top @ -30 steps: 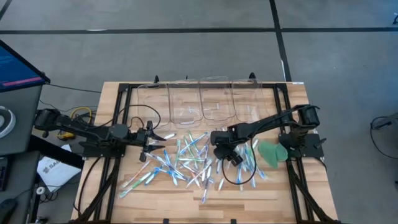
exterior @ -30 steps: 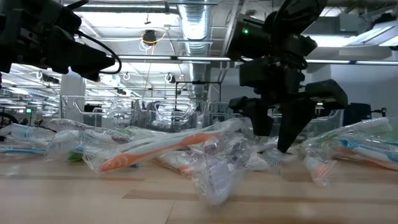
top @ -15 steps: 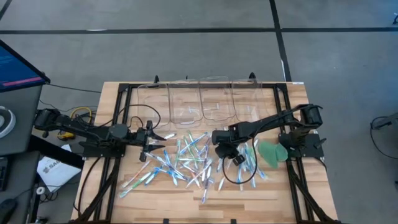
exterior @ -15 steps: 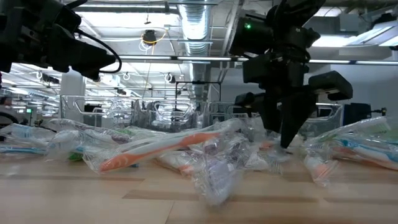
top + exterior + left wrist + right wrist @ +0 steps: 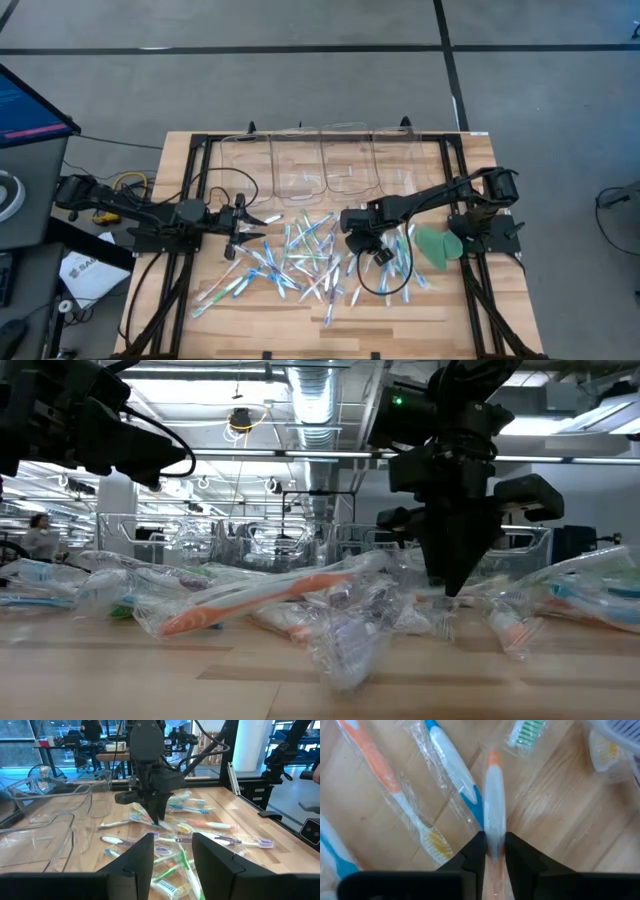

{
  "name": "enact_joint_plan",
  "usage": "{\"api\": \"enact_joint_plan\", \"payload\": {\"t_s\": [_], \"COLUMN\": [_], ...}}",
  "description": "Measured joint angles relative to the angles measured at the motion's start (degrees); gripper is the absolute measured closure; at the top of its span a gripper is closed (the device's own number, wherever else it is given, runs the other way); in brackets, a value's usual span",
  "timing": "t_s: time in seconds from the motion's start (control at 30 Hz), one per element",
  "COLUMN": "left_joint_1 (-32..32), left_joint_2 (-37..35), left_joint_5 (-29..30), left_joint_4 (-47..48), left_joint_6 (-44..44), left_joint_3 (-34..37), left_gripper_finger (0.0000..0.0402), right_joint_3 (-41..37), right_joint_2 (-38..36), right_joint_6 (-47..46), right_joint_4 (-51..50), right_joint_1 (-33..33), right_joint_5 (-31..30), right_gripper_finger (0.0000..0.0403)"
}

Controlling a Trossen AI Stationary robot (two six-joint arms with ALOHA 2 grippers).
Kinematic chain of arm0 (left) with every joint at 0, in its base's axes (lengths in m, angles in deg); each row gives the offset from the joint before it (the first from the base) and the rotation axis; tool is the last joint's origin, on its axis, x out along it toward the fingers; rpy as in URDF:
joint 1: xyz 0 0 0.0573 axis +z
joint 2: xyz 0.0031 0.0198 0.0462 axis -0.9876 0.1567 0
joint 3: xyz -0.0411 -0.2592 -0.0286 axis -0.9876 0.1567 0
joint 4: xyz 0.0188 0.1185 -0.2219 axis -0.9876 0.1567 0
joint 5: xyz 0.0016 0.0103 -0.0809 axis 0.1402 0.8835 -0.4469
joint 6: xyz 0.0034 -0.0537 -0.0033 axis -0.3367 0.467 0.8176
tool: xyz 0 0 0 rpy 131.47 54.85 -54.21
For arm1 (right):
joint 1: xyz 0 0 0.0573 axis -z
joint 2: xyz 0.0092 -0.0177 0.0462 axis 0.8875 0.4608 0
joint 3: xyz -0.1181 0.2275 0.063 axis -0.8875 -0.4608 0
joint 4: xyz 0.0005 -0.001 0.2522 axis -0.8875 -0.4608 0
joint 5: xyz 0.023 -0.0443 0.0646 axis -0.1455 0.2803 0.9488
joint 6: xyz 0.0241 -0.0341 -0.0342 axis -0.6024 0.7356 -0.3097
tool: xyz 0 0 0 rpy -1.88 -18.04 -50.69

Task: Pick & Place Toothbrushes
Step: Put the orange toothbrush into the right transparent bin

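On the right half of the worktop (image 5: 430,305), the right gripper (image 5: 358,243) is held point-down over the edge of the scattered toothbrushes (image 5: 305,255), which are spread across the middle of the wood in clear wrappers. In the right wrist view, the fingers (image 5: 472,852) are seen drawn close on either side of one orange-tipped toothbrush (image 5: 494,815); its handle is caught between them, so it can be judged as pinched. That brush's long axis is seen running straight out from between the fingers, away from the wrist, with the grip taken partway along and one end projecting forward. A blue-and-white brush (image 5: 452,770) is lying just beside it, close to the left-hand finger.

The left gripper (image 5: 252,222) is held at the opposite edge of the pile, apart from the brushes, with its fingers (image 5: 142,857) part open around nothing. The right arm is clearly the nearer one to the pinched brush. The clear bins (image 5: 320,160) are lined up along the far edge, beyond the pile, so a lift and a carry away from the pile would be called for next.
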Motion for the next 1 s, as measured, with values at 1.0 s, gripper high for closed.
{"api": "enact_joint_plan", "payload": {"t_s": [1.0], "left_joint_1": [0.00], "left_joint_2": [0.00], "left_joint_5": [-0.09], "left_joint_4": [0.02], "left_joint_6": [0.02], "left_joint_3": [0.00], "left_gripper_finger": [0.0272], "right_joint_3": [11.37], "right_joint_2": [0.11], "right_joint_6": [-9.13], "right_joint_4": [-14.15], "right_joint_1": [-5.82], "right_joint_5": [-15.39], "right_gripper_finger": [0.0402]}}
